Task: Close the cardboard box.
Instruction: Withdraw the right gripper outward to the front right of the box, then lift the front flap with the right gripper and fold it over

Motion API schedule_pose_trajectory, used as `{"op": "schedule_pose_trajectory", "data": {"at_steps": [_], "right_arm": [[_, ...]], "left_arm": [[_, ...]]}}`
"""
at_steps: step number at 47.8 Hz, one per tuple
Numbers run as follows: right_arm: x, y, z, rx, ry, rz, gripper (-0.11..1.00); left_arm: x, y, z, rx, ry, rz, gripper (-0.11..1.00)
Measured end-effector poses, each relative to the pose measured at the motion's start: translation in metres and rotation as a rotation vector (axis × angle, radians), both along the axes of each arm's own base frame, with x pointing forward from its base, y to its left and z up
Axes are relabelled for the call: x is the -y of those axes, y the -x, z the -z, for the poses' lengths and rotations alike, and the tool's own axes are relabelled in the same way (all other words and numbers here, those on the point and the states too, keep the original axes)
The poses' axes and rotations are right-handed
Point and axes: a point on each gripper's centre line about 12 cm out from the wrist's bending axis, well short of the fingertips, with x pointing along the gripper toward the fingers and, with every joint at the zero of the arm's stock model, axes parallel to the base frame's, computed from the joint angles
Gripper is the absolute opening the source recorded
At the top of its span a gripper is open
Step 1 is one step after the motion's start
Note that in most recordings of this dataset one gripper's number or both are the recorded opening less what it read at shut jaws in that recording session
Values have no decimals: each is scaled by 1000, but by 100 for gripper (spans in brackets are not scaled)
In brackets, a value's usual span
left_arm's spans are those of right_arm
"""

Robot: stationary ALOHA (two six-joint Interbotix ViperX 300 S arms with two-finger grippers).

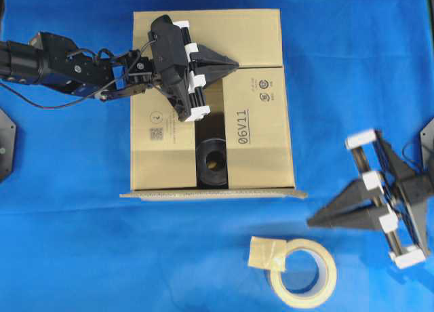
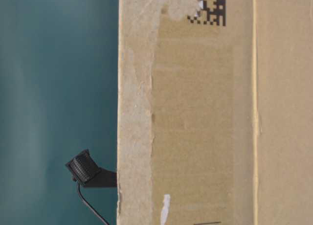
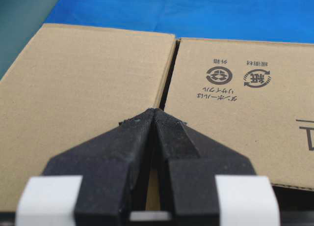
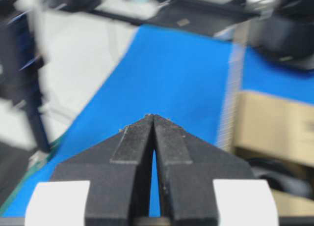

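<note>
Clearly the cardboard box (image 1: pixel 210 108) is stiff and light; my left gripper (image 1: pixel 230 64), fingers pressed together holding nothing, should push flaps flat; right gripper (image 1: pixel 313 222) likewise closed, empty.

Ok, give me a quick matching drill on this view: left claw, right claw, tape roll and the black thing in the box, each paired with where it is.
Things:
1. left claw
2. right claw
3. tape roll
4. black cylindrical object

Places:
A. on the blue cloth below the cardboard box
B. inside the box, seen through the gap between flaps
C. shut, over the box top
D. shut, off to the box's right, over the cloth

Pairs: 1-C, 2-D, 3-A, 4-B
</note>
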Motion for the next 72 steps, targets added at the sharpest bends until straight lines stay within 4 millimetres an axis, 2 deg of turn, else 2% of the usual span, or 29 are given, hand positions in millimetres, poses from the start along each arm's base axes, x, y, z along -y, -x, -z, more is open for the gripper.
{"op": "schedule_pose_trajectory", "data": {"at_steps": [11, 17, 24, 31, 51, 61, 72], "right_arm": [[-10, -4, 39, -74, 34, -23, 0], [-12, -9, 47, -84, 40, -20, 0], [-11, -9, 48, -81, 44, -19, 0], [5, -15, 48, -81, 44, 37, 0], [79, -30, 54, -133, 35, 292, 0], [96, -33, 72, -206, 46, 346, 0], [97, -40, 98, -289, 58, 351, 0]], "left_arm": [[1, 0, 0, -1, 0, 2, 0], [0, 0, 0, 0, 4, -2, 0], [1, 0, 1, -1, 6, 0, 0], [1, 0, 1, -1, 7, -1, 0], [2, 0, 1, 0, 11, 2, 0], [3, -1, 0, 1, 9, 4, 0], [4, -1, 0, 1, 10, 6, 0]]}}
